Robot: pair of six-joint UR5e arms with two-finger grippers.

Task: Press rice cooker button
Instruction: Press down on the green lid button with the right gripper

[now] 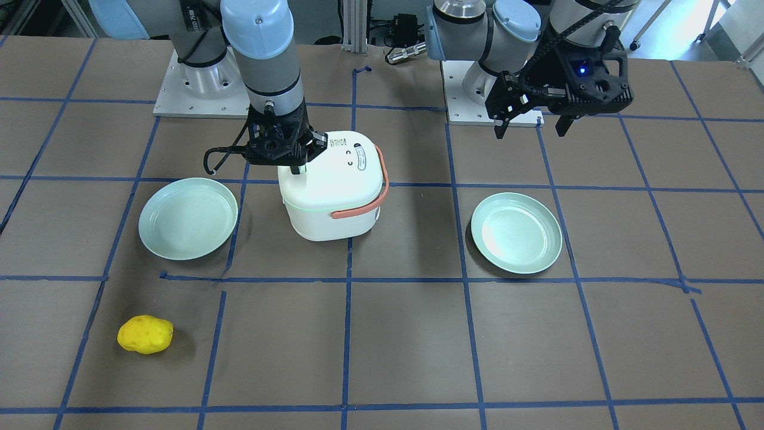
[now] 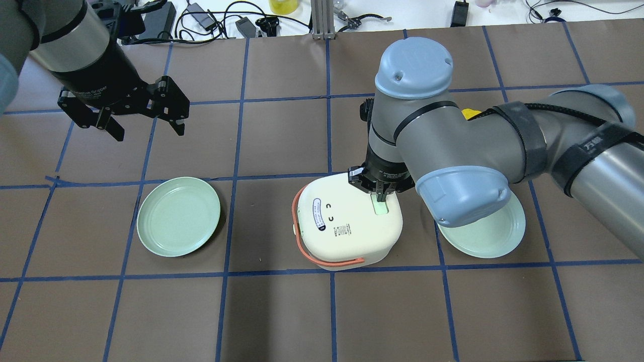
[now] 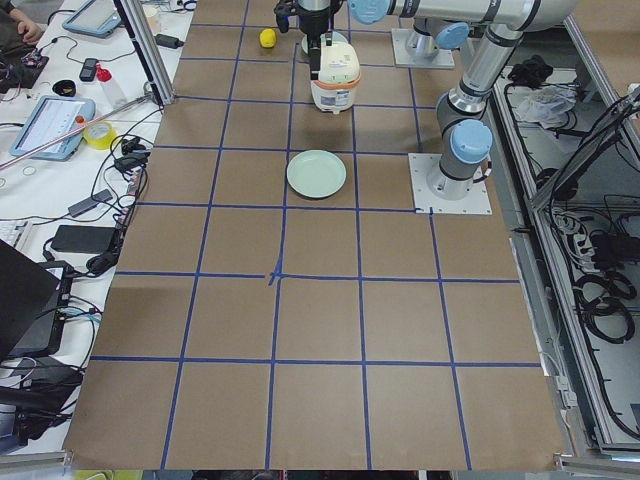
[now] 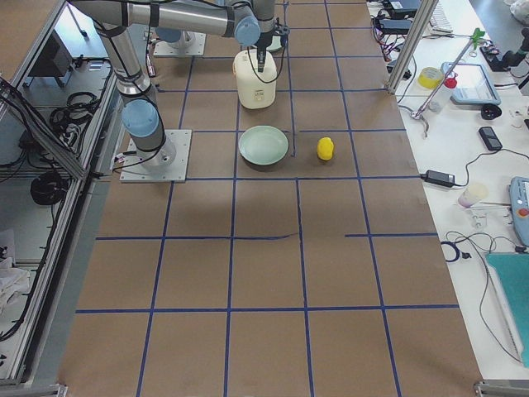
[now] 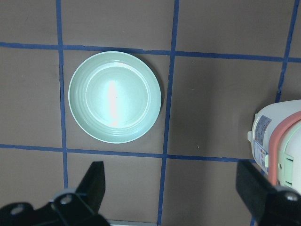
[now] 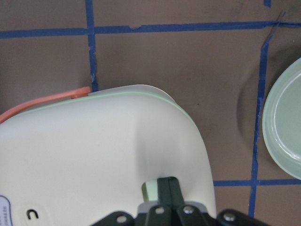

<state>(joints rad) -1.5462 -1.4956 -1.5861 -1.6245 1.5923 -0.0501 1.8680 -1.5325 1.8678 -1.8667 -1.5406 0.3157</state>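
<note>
- Right now my right end effector points straight down, its fingers drawn narrow and pressed together with nothing between them.
- The fingertips sit at the pale green button set into the lid of the rice cooker. I cannot tell whether they bear down on it.
- My left end effector hangs spread wide and empty over bare surface, well apart from the rice cooker.
- The rice cooker stands upright and white near the middle of the surface, directly under the right end effector. Its orange handle is folded down on the side away from the fingers.
- The left plate, pale green, lies on the robot's left of the rice cooker, between it and the left end effector.
- The right plate lies just beside the rice cooker on the robot's right, partly hidden by the right arm's wrist.
- A yellow lump lies well apart on the operators' side.
- The surface is brown, ruled into squares with blue tape, and white benches strewn with cables line one side of it.
</note>
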